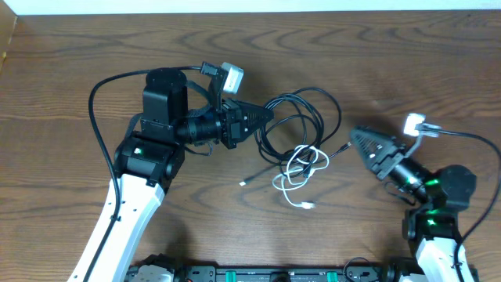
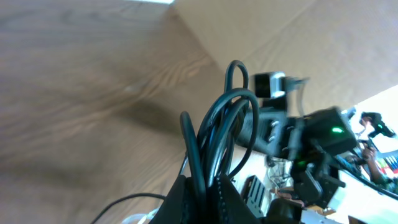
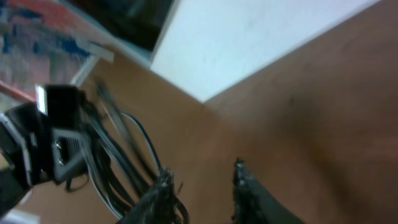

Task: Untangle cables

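Cables (image 1: 301, 129), thin black loops tangled with one white cord (image 1: 300, 168), hang from the left gripper above the brown wooden table (image 1: 78, 55). The left gripper (image 1: 268, 116) is clamped on the black loops. The right gripper (image 1: 352, 141) stands part-open and empty just beside them. With nothing anchoring that side, I reckon a pull would drag the whole tangle or cinch it tighter.

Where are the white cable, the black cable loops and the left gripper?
white cable (image 1: 300, 168): overhead view, its looped middle.
black cable loops (image 1: 329, 98): overhead view, upper right arc.
left gripper (image 1: 270, 115): overhead view, fingertips, shut on the black cable loops.
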Action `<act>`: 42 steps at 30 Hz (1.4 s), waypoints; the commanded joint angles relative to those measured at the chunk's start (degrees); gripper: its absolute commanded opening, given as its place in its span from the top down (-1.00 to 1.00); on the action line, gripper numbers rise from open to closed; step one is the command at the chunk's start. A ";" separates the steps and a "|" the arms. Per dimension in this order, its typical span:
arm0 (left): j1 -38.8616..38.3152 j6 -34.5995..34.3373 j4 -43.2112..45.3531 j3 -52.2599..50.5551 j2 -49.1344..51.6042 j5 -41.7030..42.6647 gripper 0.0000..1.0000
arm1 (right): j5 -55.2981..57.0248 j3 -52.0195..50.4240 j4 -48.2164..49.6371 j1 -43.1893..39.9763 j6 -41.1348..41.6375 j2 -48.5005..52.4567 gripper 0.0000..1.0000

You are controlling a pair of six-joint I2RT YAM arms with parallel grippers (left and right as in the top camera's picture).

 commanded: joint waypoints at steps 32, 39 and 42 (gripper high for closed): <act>-0.02 -25.77 5.01 0.90 -0.50 -23.65 0.85 | -11.98 0.20 -14.29 12.68 -18.36 3.80 0.02; -1.53 -32.35 3.98 0.87 -0.50 -23.65 0.85 | -0.42 0.20 -6.75 18.01 -20.65 3.82 -0.24; -2.86 -33.70 3.98 0.90 -0.50 -23.82 0.85 | 6.49 0.20 -8.22 21.81 -22.03 4.28 -0.14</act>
